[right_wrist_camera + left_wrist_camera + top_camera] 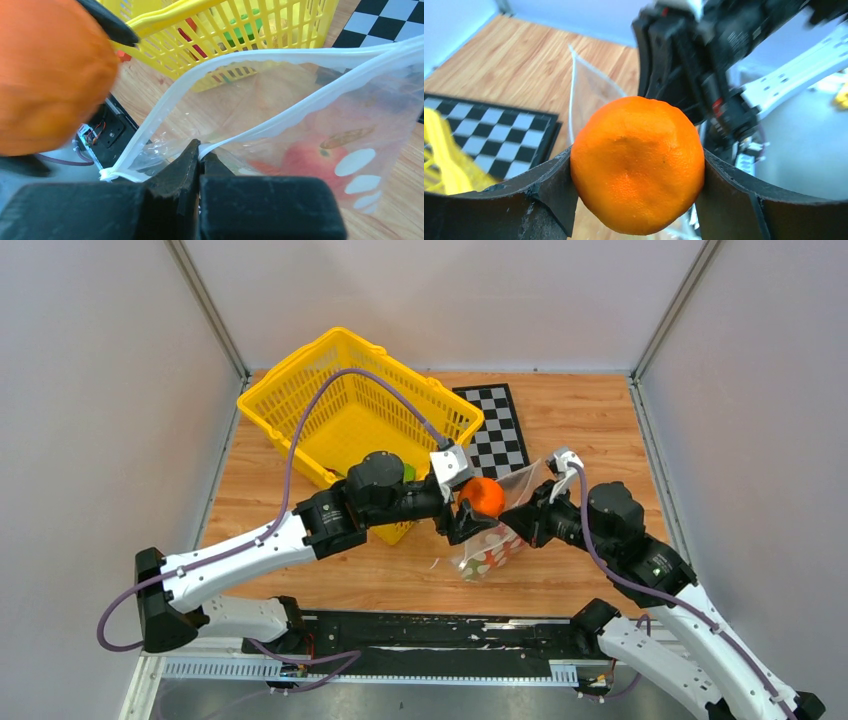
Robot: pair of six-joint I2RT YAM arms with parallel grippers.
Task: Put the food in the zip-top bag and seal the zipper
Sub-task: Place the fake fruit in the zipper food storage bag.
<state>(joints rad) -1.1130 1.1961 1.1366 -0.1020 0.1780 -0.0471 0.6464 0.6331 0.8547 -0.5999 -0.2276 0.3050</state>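
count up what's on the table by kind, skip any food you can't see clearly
orange: 1
zip-top bag: 1
yellow basket: 1
checkerboard: 1
red toy fruit in the bag: 1
green food in the basket: 1
total: 6; the other food in the basket is too hidden to count
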